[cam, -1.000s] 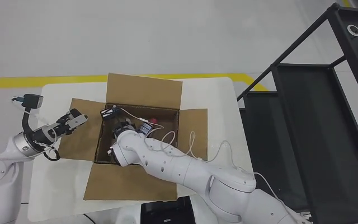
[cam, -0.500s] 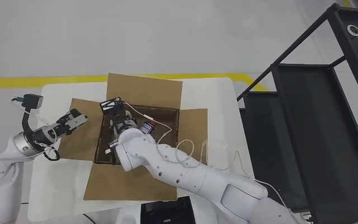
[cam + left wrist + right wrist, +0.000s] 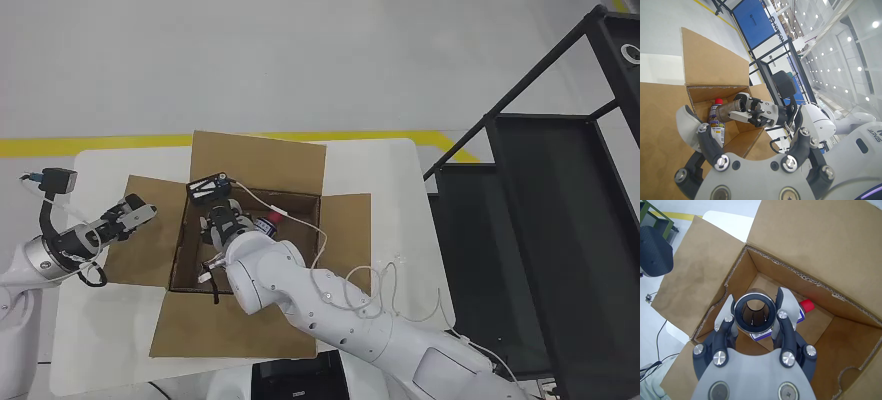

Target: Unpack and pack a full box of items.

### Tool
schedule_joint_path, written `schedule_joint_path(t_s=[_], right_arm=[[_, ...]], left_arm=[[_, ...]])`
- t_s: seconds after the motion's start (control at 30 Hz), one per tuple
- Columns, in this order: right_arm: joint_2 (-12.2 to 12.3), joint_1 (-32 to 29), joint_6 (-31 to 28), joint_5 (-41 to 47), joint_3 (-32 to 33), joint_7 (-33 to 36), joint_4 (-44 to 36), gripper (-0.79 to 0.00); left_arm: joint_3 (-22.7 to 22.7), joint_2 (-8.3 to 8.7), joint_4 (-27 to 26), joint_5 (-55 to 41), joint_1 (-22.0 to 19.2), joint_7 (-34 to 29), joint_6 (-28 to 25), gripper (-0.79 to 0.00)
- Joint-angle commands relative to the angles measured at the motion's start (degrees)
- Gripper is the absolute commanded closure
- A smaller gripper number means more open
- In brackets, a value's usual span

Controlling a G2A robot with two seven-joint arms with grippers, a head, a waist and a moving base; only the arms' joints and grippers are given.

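left gripper (image 3: 140, 213): top view, wide open over the left flap of the box (image 3: 258, 160).
right gripper (image 3: 732, 107): left wrist view, clamped on your metal sleeve (image 3: 725, 113) above the box opening.
metal sleeve (image 3: 755, 313): right wrist view, slick, stiff, likely hefty; squeeze mid-barrel.

You'll see your right gripper (image 3: 756, 302) holding a hollow metal sleeve (image 3: 755, 330), its fingers (image 3: 789, 302) pressed against both sides of the barrel. The open end faces the camera, and rows of small balls run along the bore. The sleeve hangs over the open cardboard box (image 3: 810, 262), whose flaps are spread out. A spray can (image 3: 806, 307) with a red cap lies on the box floor, partly hidden behind the sleeve. The white desk (image 3: 723, 219) shows past the flaps.
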Motion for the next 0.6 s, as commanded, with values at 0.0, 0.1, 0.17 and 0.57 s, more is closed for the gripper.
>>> schedule_joint_path(t_s=[0.0,0.1,0.17,0.57], right_arm=[[0.00,0.00,0.00,0.00,0.00,0.00,0.00,0.000],[0.00,0.00,0.00,0.00,0.00,0.00,0.00,0.000],[0.00,0.00,0.00,0.00,0.00,0.00,0.00,0.000],[2.43,0.97,-18.35,-3.21,8.79,6.67,-1.20,0.000]], left_arm=[[0.00,0.00,0.00,0.00,0.00,0.00,0.00,-0.785],[0.00,0.00,0.00,0.00,0.00,0.00,0.00,-0.785],[0.00,0.00,0.00,0.00,0.00,0.00,0.00,-0.785],[0.00,0.00,0.00,0.00,0.00,0.00,0.00,-0.785]])
